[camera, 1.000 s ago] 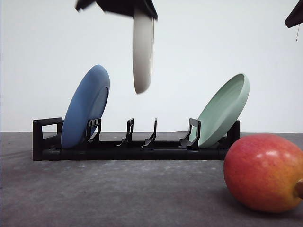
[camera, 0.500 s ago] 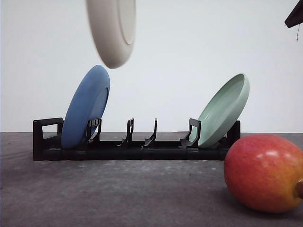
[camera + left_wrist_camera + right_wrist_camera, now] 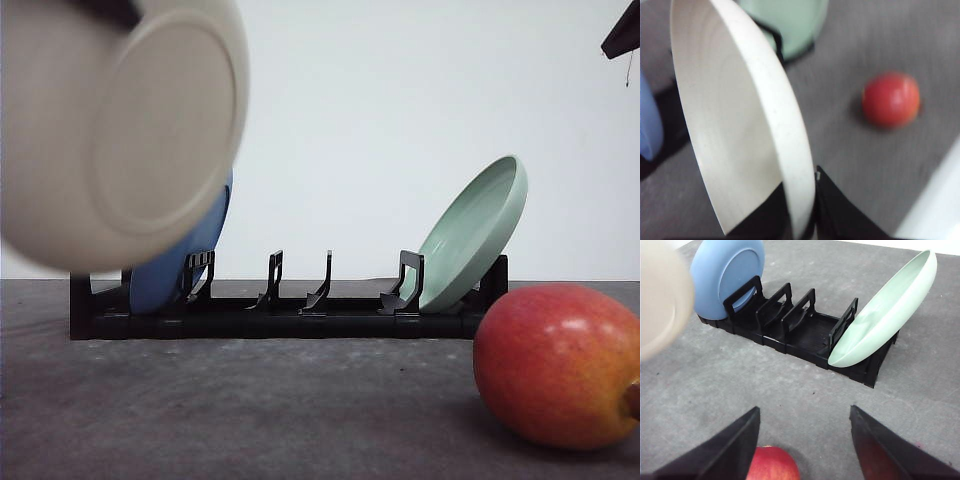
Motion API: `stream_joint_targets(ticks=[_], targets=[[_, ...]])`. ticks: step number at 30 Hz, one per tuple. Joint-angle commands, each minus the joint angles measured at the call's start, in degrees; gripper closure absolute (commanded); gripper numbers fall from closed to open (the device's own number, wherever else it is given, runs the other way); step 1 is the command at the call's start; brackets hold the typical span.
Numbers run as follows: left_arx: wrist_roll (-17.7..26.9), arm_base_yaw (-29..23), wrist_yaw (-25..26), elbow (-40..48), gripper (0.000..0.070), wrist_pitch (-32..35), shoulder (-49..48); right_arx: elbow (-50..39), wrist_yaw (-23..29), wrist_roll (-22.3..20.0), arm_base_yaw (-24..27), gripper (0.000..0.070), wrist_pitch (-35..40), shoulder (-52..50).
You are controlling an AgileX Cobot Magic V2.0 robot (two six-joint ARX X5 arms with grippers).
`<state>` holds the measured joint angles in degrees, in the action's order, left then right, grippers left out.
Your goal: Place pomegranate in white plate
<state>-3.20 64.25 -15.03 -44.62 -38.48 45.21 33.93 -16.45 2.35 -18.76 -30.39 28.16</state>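
The white plate (image 3: pixel 120 130) fills the upper left of the front view, off the worktop, tilted with its underside toward the camera and blurred. It overlaps the top of the blue plate (image 3: pixel 175 270), which leans in the left end of the black dish rack (image 3: pixel 290 310). In the left wrist view the white plate (image 3: pixel 740 125) runs edge-on from the upper left down to the bottom centre, where the left end effector (image 3: pixel 802 220) pinches its rim between two dark fingers (image 3: pixel 840 215).

The pomegranate (image 3: pixel 560 365) sits on the grey worktop (image 3: pixel 250 410) at the lower right of the front view, in front of and to the right of the rack, with its brown crown tip at the right frame edge. In the left wrist view it (image 3: pixel 890 100) shows as a red ball at centre right, well apart from the held plate. In the right wrist view its top (image 3: pixel 771 464) shows at the bottom edge, between the two dark fingers (image 3: pixel 725 450) of the right end effector (image 3: pixel 805 450), which are spread wide and touch nothing.

The pale green plate (image 3: pixel 475 230) leans to the right in the right end of the rack; the slots between it and the blue plate hold nothing. In the right wrist view the white plate (image 3: pixel 660 305) is a blurred pale shape at the left edge, above the worktop.
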Motion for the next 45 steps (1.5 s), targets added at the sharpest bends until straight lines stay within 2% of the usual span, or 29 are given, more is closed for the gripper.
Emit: stream_joint_targets(ticks=[1, 6, 17, 23, 28, 30, 35, 37, 40, 45], targets=[[5.49, 1.42, -0.24, -0.63, 0.0689, -0.24, 2.03, 1.07, -0.02, -0.02, -0.28, 0.0337, 0.81, 0.17], [11.45, 4.33, -1.7, -0.64, 0.0689, -0.55, 10.65, 1.07, -0.04, 0.0, -0.28, 0.0337, 0.79, 0.17], [23.68, 9.04, -14.04, -0.7, 0.0685, 4.38, 30.3, 1.07, -0.02, 0.0, -0.28, 0.0337, 0.77, 0.17], [27.33, 10.14, -15.81, -0.72, 0.0683, 8.0, 35.79, 1.07, -0.02, -0.02, -0.28, 0.0337, 0.79, 0.17], [27.41, 10.14, -15.93, -0.74, 0.0669, 8.87, 37.59, 1.07, -0.02, -0.02, -0.28, 0.0337, 0.79, 0.17], [27.36, 10.14, -15.93, -0.72, 0.0644, 9.13, 37.59, 1.07, -0.02, -0.02, -0.28, 0.0337, 0.79, 0.17], [24.46, 10.12, -15.67, -0.77, 0.0341, 9.74, 37.57, 1.07, -0.04, -0.02, -0.28, 0.0337, 0.79, 0.17], [23.33, 10.12, -14.28, -0.98, 0.0298, 8.92, 37.51, 1.07, -0.04, -0.02, -0.28, 0.0337, 0.77, 0.17], [20.15, 9.61, -9.08, -2.59, 0.0298, 5.09, 36.84, 1.07, -0.04, -0.02, -0.28, 0.0337, 0.74, 0.17], [13.76, 5.99, 3.22, -4.72, 0.03, 1.85, 32.19, 1.07, -0.02, -0.02, -0.28, 0.0337, 0.74, 0.17]])
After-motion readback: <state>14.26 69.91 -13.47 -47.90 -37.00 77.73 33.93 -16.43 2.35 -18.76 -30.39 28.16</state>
